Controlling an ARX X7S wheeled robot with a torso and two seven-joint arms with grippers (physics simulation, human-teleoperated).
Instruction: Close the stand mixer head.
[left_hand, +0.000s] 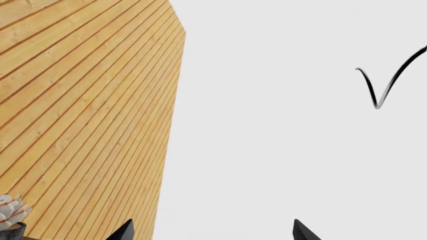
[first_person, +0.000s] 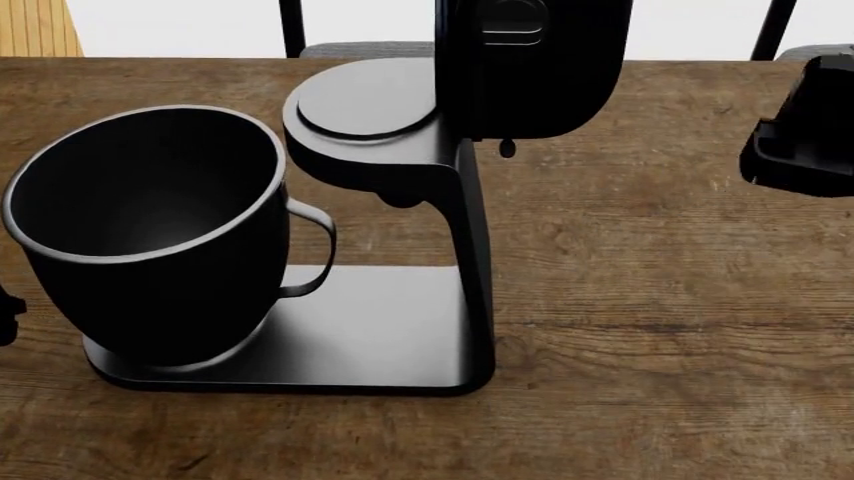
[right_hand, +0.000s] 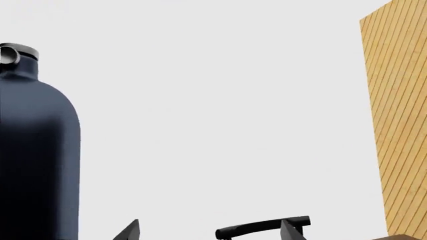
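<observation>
The black stand mixer stands on the wooden table. Its bulky rounded stand mixer head is tilted up at the top of the slim column, with the grey round hub facing outward. The black bowl with silver rim and handle sits on the base. In the right wrist view a dark rounded body, apparently the head, lies off to one side of my right gripper, which is open and empty. My left gripper is open and empty and faces a white wall. My right arm shows right of the mixer.
A slatted wooden wall and a small potted plant show in the left wrist view. A black chair back lies beyond the right gripper, and chair legs stand behind the table. A wooden panel shows in the right wrist view.
</observation>
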